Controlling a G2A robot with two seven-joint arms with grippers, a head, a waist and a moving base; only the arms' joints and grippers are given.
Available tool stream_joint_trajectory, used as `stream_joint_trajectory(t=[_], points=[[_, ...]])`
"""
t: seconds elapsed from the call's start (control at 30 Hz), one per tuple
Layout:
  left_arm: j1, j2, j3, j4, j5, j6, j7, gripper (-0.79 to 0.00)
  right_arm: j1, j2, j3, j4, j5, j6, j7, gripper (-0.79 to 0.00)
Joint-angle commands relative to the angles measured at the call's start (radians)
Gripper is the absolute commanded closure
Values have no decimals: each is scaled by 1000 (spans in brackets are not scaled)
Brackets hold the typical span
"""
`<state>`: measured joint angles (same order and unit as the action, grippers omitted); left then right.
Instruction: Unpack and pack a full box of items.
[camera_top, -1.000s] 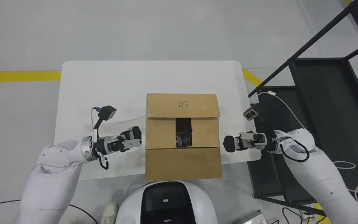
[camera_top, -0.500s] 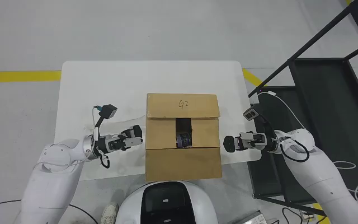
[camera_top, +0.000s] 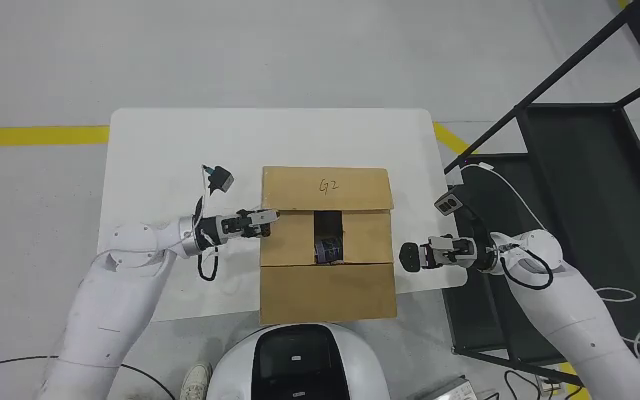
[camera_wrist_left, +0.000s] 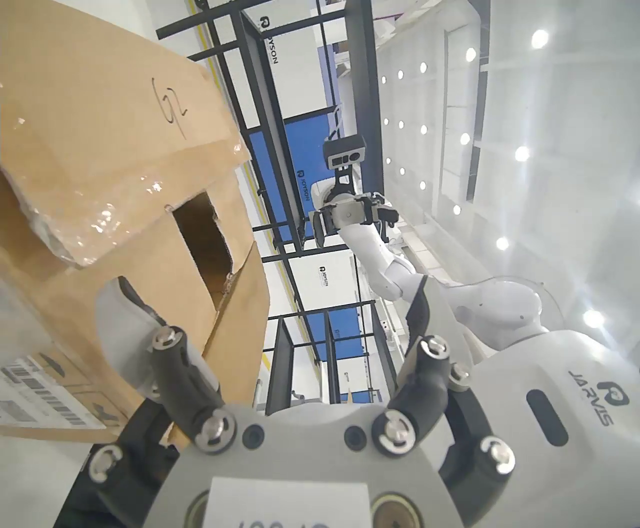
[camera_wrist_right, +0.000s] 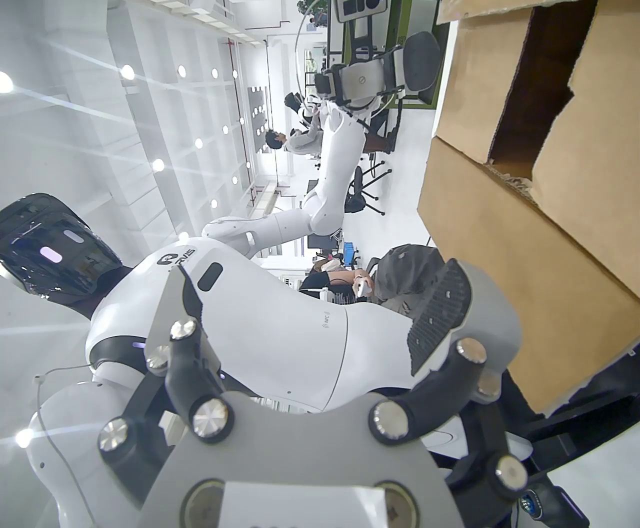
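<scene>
Having moved to the left edge of the box (camera_top: 325, 290), mid-frame, my left tool (camera_top: 262, 217), jaws apart, looks ready to start opening it.

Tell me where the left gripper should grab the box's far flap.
Grip the far flap by its free edge near the left corner, coming from the left: that edge looks lifted off the inner flaps, with the open left gripper beside it.

- A white table (camera_top: 180, 150) is standing on a grey floor (camera_top: 300, 50).
- A cardboard box (camera_top: 327, 290) is sitting on the table toward 6 o'clock, its top flaps leaving a gap at the centre.
</scene>
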<state>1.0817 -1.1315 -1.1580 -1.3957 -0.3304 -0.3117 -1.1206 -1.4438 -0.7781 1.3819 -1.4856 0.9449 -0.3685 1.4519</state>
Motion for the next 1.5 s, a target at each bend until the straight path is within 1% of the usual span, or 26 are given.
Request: stream_joint_trajectory(t=[0.0,0.17,0.33,0.47,0.6,0.77,1.03,1.3,1.47], points=[[-26,-6,24,43,-5,-2,3,-785,0,0,0,0,0,0,0,-785],[-68,-18,58,108,-21,-26,25,-785,0,0,0,0,0,0,0,-785],[-91,-25,60,115,-83,-67,15,-785,0,0,0,0,0,0,0,-785],[-89,-22,57,90,-93,-56,-14,-785,0,0,0,0,0,0,0,-785],[-67,-18,65,69,-87,-39,-39,-785,0,0,0,0,0,0,0,-785],[-65,-21,85,99,-73,-21,-29,-785,0,0,0,0,0,0,0,-785],[-159,-41,119,172,-96,12,16,-785,0,0,0,0,0,0,0,-785],[-256,-56,114,193,-188,13,5,-785,0,0,0,0,0,0,0,-785],[-328,-73,141,234,-184,36,46,-785,0,0,0,0,0,0,0,-785]])
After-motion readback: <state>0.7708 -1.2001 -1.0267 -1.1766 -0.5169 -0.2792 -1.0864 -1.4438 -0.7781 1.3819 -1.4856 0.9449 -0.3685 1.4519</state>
